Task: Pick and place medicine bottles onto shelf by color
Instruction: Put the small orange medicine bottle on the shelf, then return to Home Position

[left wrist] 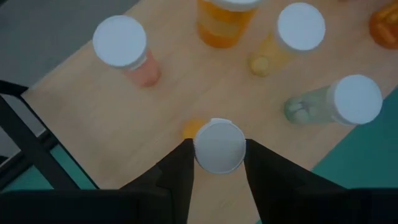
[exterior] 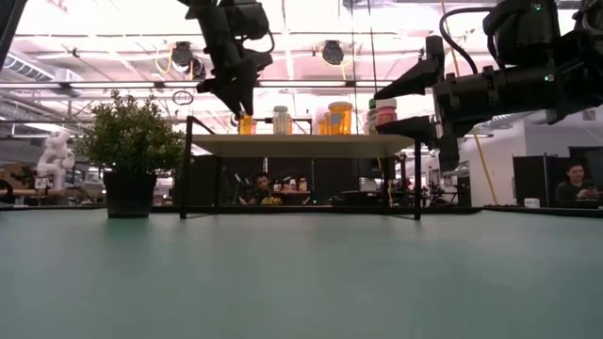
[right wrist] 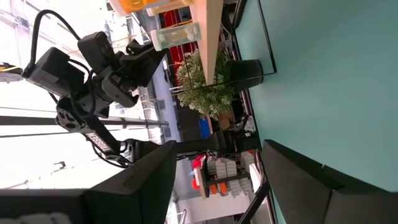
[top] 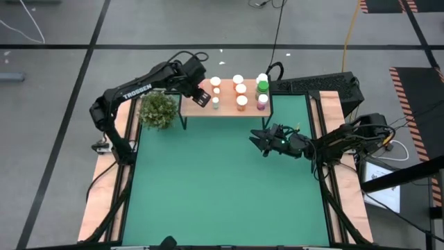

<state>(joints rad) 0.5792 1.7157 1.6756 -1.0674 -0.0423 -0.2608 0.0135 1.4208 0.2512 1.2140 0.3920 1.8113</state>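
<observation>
High view showed the left gripper (top: 202,96) at the upper middle, over the shelf (top: 225,108), squeezed on a white-capped orange bottle (left wrist: 219,145). Lower right of it, the right gripper (top: 259,141) hung spread apart over the green mat (top: 222,187).

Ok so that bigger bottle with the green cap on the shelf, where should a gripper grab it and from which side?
Probably from above, closing on the green cap. The green-capped bottle stands upright at the shelf's right end, taller than its neighbours, so the cap stands clear. A pink bottle sits close beside it, so set the fingers across the free sides. The right gripper, open over the mat, is nearest.
</observation>
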